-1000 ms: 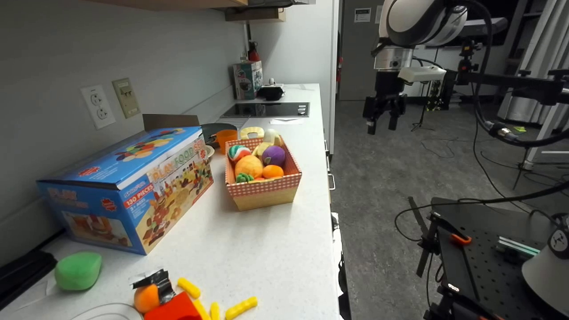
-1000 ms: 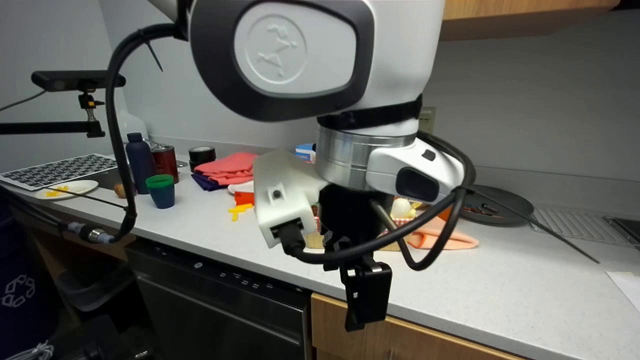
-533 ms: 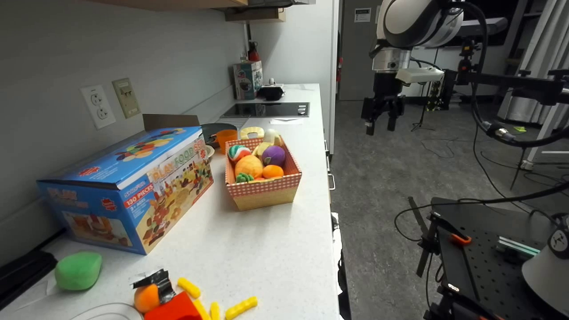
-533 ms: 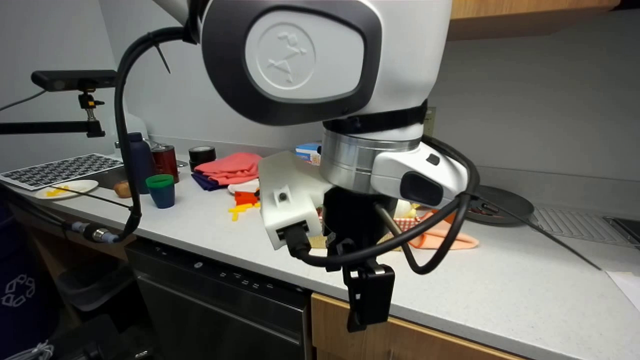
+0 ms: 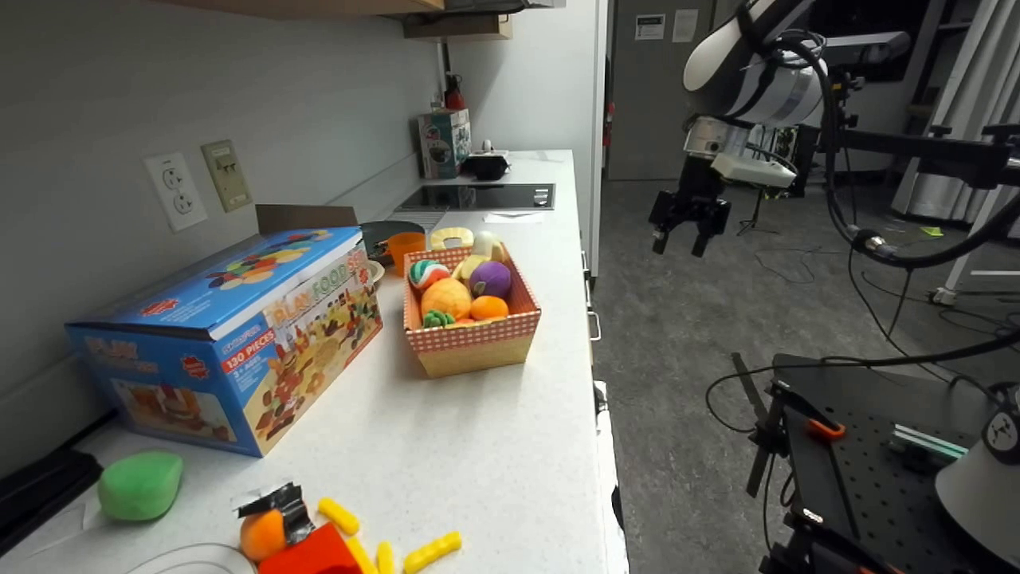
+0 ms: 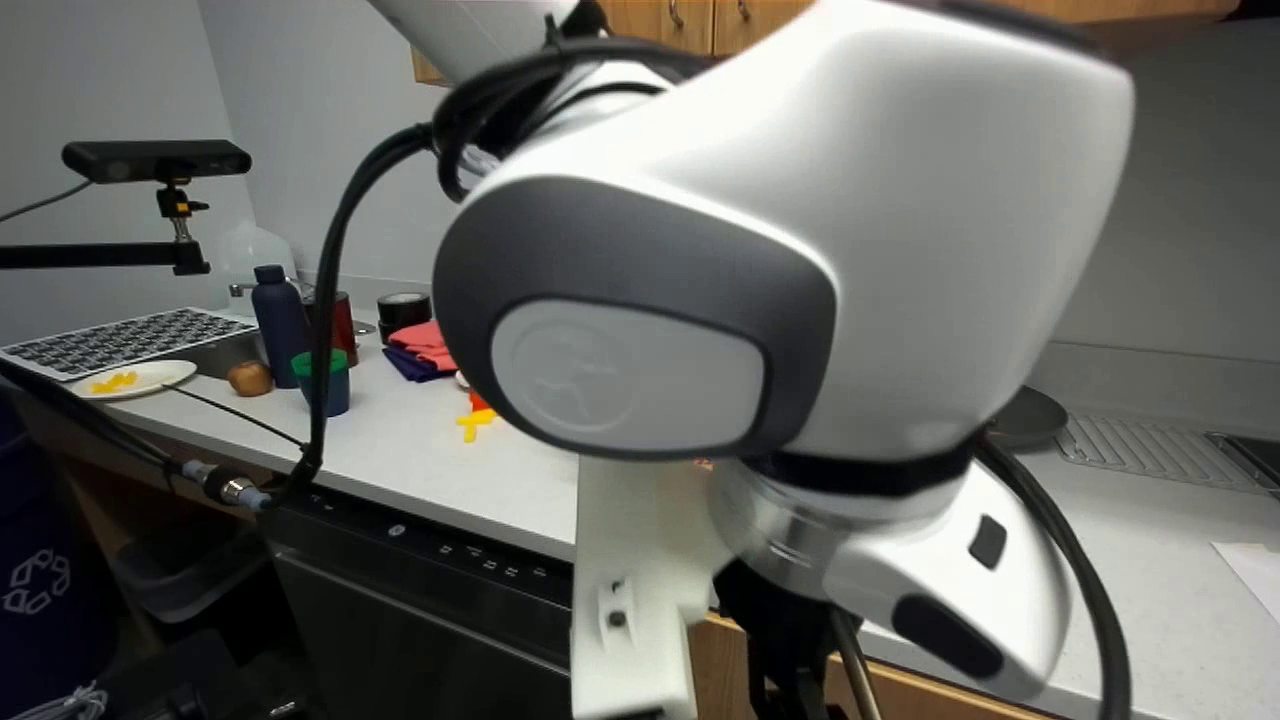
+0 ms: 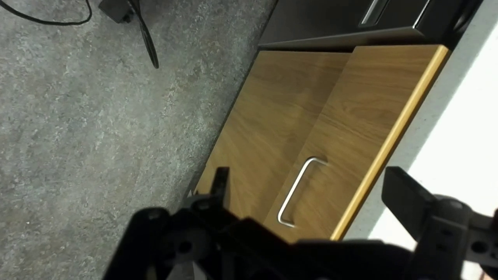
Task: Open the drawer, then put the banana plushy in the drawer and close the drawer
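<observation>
The drawer shows its wood front in the wrist view, with a silver bar handle. It looks shut; its inside is hidden. The banana plushy, yellow with a pale tip, lies in the checked basket among other toy fruit in an exterior view. My gripper is open and empty in the air, out past the counter's front edge. In the wrist view the handle lies between the spread fingers of the gripper, beyond them and apart from them. In an exterior view the arm hides the basket.
The counter holds a blue play-food box, an orange cup, a green toy and yellow pieces. A dark dishwasher adjoins the drawer cabinet. A cupboard door lies below the drawer.
The arm has come down and the gripper has tilted, with its fingers slightly lower. In an exterior view the arm has moved down and right and covers more of the counter.
</observation>
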Motion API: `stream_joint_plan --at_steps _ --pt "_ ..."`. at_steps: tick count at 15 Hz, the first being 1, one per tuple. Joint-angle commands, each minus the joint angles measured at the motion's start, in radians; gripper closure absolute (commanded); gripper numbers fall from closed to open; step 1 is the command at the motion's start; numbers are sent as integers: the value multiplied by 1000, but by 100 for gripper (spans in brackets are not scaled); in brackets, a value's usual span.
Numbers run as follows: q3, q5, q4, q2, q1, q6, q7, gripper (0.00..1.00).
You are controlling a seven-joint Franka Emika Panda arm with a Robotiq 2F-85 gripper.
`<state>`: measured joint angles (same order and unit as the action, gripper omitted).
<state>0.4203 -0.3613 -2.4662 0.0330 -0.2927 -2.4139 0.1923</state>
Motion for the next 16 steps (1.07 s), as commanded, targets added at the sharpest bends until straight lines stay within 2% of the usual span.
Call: stream_joint_plan --at_steps 1,7,12,13,16 --pt "-9 -173 74 -150 -40 -26 152 0" --pt "-98 -325 237 -382 -140 -9 256 0" --pt "-173 -316 365 -513 -206 13 217 0" --pt "-166 -285 295 -457 -192 -25 205 0" --pt "-181 -284 334 -501 -204 -25 204 0"
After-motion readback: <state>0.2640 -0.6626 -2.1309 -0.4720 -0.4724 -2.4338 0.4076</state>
